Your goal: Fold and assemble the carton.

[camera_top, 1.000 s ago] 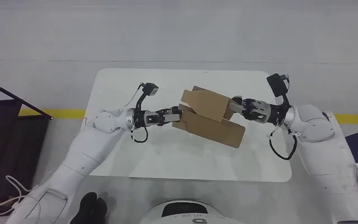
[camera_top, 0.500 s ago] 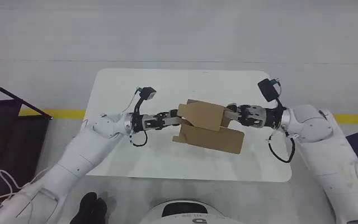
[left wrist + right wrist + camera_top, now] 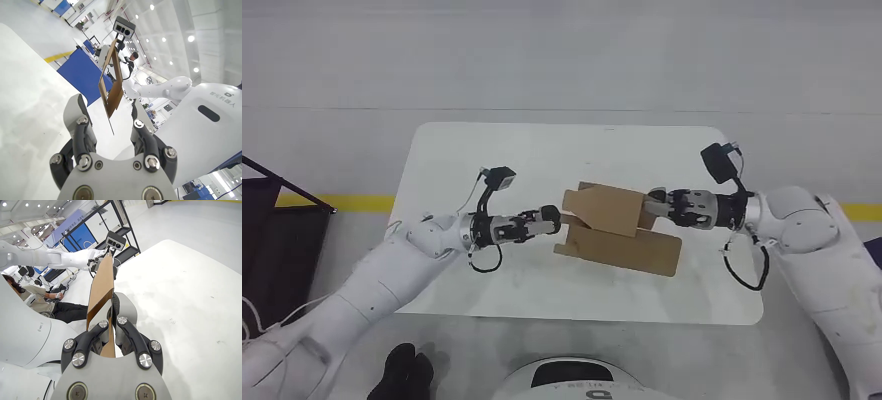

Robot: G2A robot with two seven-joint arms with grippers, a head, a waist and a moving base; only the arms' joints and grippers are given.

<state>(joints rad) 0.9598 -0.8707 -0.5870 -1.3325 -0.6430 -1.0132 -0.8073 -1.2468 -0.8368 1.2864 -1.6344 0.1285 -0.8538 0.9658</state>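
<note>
My right gripper [image 3: 654,200] is clamped tight on the 3 o'clock end of the brown corrugated cardboard carton [image 3: 617,225]. In the right wrist view the fingers [image 3: 122,306] pinch one thin panel of it [image 3: 102,289] between them. The carton sits just to the 3 o'clock side of the middle of the white rounded table [image 3: 502,160]. It is a half-opened sleeve, with one panel on top and a longer one sticking out toward 5 o'clock. From the left wrist view I look through its open frame [image 3: 111,91]. I cannot tell whether its lower edge touches the tabletop.

My left gripper [image 3: 552,215] hangs at the carton's 9 o'clock end, jaws spread wide [image 3: 107,102], holding nothing, with a small gap to the cardboard.

Half a second ago that left gripper was against the carton's 9 o'clock edge; it has since pulled back toward 8 o'clock. Over the last second the carton has also swung from a steeper slant to nearly level, while the right gripper has kept its hold.
</note>
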